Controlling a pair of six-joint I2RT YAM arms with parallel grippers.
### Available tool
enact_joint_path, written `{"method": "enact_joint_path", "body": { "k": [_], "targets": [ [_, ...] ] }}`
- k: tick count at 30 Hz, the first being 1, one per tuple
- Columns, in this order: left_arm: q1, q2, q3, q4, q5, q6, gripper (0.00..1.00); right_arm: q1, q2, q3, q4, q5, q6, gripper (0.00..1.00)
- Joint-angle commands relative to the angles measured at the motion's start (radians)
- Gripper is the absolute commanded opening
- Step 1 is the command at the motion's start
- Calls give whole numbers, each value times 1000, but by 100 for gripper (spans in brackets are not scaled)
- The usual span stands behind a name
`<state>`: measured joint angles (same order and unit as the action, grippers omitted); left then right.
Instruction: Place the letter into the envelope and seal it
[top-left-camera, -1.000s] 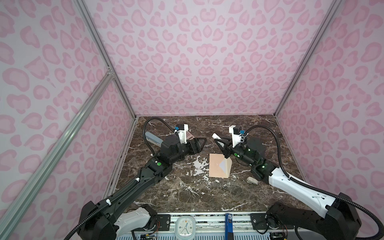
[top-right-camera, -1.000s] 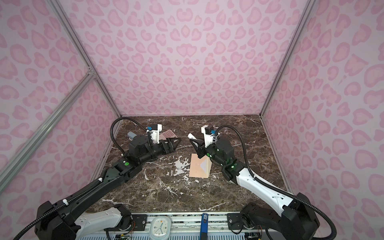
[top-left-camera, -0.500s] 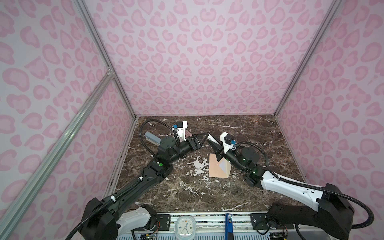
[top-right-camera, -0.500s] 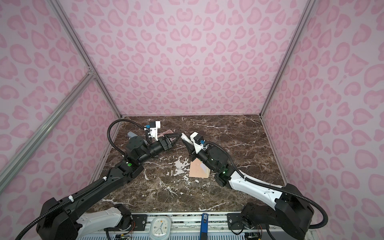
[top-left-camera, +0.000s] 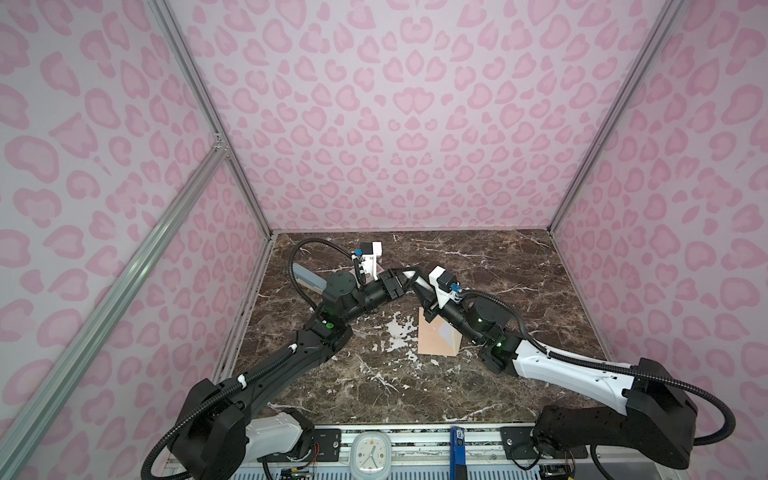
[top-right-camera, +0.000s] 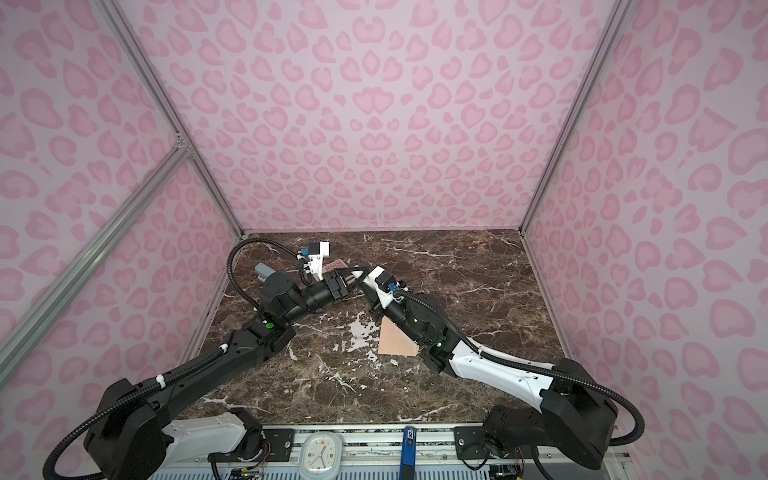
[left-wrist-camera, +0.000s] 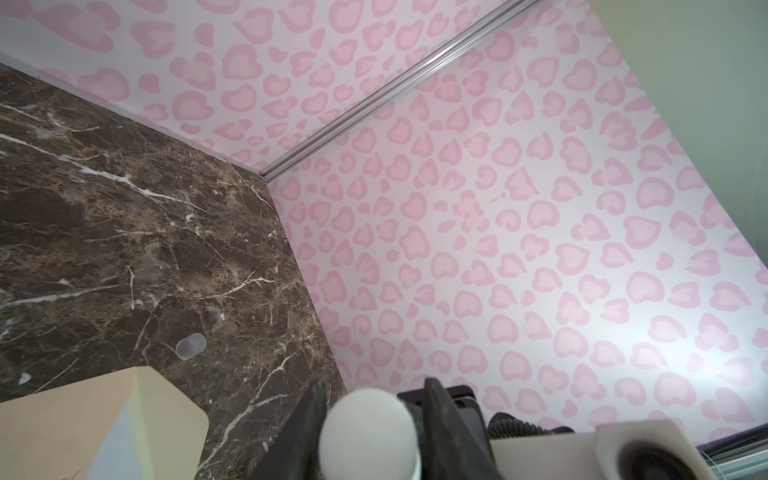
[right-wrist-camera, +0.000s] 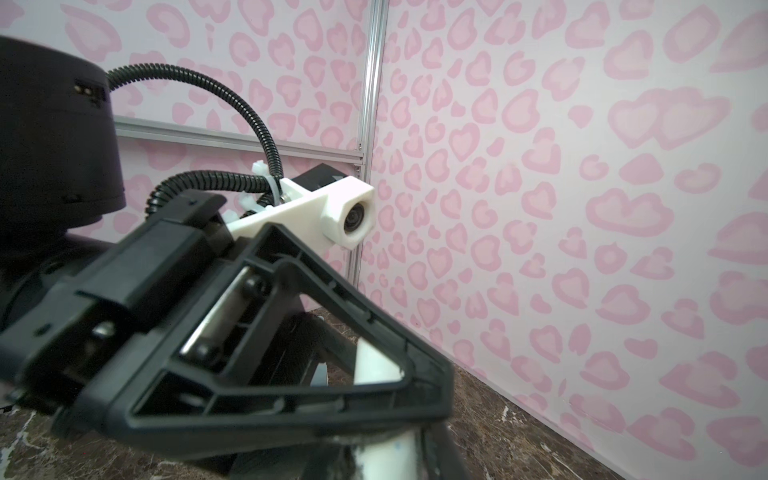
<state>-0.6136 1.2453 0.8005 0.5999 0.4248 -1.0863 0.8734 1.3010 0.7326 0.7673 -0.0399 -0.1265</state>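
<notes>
The peach-tan envelope (top-left-camera: 432, 345) (top-right-camera: 395, 343) (left-wrist-camera: 54, 432) lies flat at mid-table, flap open. A pale patch in its opening is the letter (top-left-camera: 447, 332) (left-wrist-camera: 110, 449). Both grippers meet above the table behind it, clear of the paper. My right gripper (top-left-camera: 419, 286) (top-right-camera: 368, 286) (right-wrist-camera: 390, 457) is shut on a white stick (top-left-camera: 409, 273) (top-right-camera: 355, 274) (right-wrist-camera: 374, 365). My left gripper (top-left-camera: 404, 277) (top-right-camera: 351, 277) (left-wrist-camera: 374, 399) is closing its jaws around the stick's rounded free end (left-wrist-camera: 370, 428).
A small clear cap (left-wrist-camera: 190, 345) lies on the marble beyond the envelope. A pink calculator (top-right-camera: 336, 266) and a grey-blue object (top-left-camera: 307, 278) (top-right-camera: 264, 269) sit at the back left behind the left arm. Pink walls enclose three sides.
The right arm swung left and raised the white stick toward the back middle. The left gripper came in to meet it and narrowed its jaws around the stick's end.
</notes>
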Motion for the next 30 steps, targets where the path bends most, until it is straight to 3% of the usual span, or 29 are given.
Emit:
{"method": "enact_joint_path", "body": {
  "k": [1, 6, 11, 15, 22, 30],
  "targets": [
    [2, 6, 2, 81, 31, -20, 30, 6, 9, 4, 51, 21, -32, 0],
    [2, -2, 0, 70, 32, -15, 21, 9, 15, 7, 31, 36, -50, 9],
    [6, -27, 11, -2, 16, 19, 19, 9, 10, 12, -43, 50, -68, 39],
    [23, -60, 27, -100, -6, 68, 20, 8, -25, 7, -132, 83, -35, 55],
    [40, -79, 68, -232, -33, 149, 18, 4, -100, 18, -299, 67, 15, 63],
    [48, -83, 177, -485, -57, 401, 17, -68, -101, 120, -520, -187, 147, 62]
  ]
}}
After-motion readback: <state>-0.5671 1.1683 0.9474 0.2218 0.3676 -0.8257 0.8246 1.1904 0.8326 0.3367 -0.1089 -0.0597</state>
